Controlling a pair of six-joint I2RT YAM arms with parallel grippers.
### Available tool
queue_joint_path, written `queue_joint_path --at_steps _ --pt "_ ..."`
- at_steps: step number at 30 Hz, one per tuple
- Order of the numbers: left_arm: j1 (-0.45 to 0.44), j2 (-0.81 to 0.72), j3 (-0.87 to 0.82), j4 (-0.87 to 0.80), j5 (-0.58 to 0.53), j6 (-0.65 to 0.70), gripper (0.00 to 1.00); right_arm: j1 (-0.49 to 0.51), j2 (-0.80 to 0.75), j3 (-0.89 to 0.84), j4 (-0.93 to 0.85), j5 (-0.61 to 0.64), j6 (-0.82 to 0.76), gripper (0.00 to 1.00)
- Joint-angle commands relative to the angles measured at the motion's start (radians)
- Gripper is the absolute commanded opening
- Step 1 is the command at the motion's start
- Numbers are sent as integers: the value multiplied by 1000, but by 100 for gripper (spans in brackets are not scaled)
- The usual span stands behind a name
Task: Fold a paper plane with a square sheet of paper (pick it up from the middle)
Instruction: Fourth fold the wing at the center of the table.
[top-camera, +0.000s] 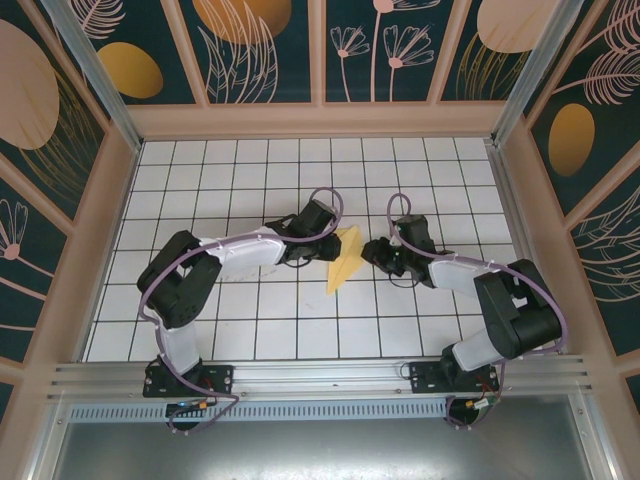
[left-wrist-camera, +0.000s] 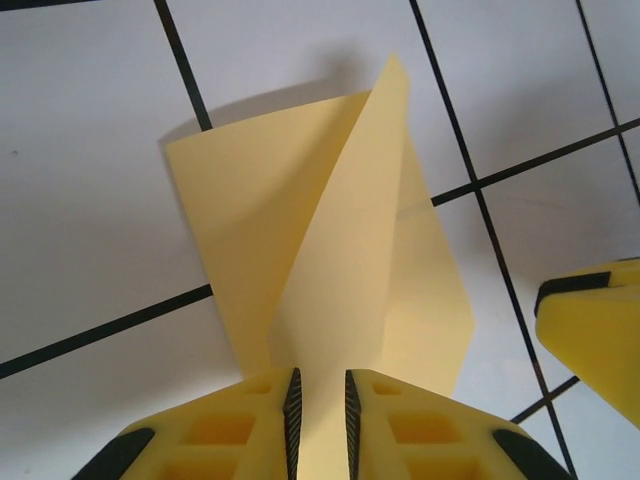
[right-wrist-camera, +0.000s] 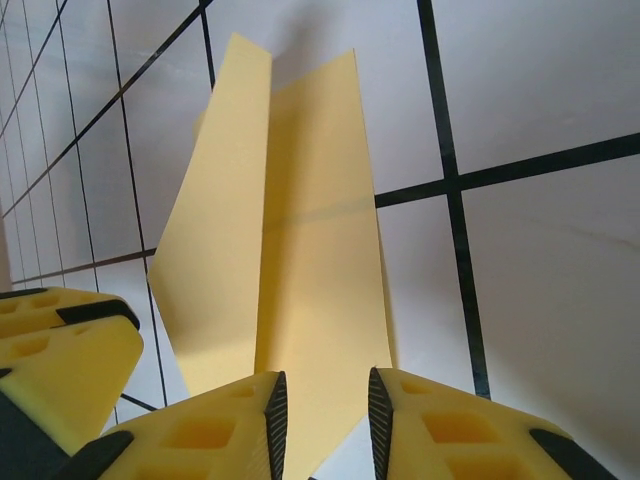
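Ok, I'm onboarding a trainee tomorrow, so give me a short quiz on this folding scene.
1. True or false: the yellow paper lies flat and unfolded on the table.
2. Where is the paper relative to the left gripper? A) beside it B) between its fingers C) on top of it
3. Fill in: the fingers of the right gripper stand slightly ____.
Key: 1 false; 2 A; 3 apart.

tabletop (top-camera: 250, 170) centre was blocked: left end effector (top-camera: 325, 248), paper plane (top-camera: 343, 264), right end effector (top-camera: 371, 250) | far edge and far corners lay free
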Motion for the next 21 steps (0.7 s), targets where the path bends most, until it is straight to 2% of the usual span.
queue_joint_path --at_steps 1,9,21 --pt "5 20 36 -45 -39 28 22 7 -20 -13 9 0 41 32" --pt "7 44 37 -43 -45 32 22 10 -6 -10 3 10 49 36" --pt "8 95 46 -46 -30 35 22 13 54 -4 37 -22 87 37"
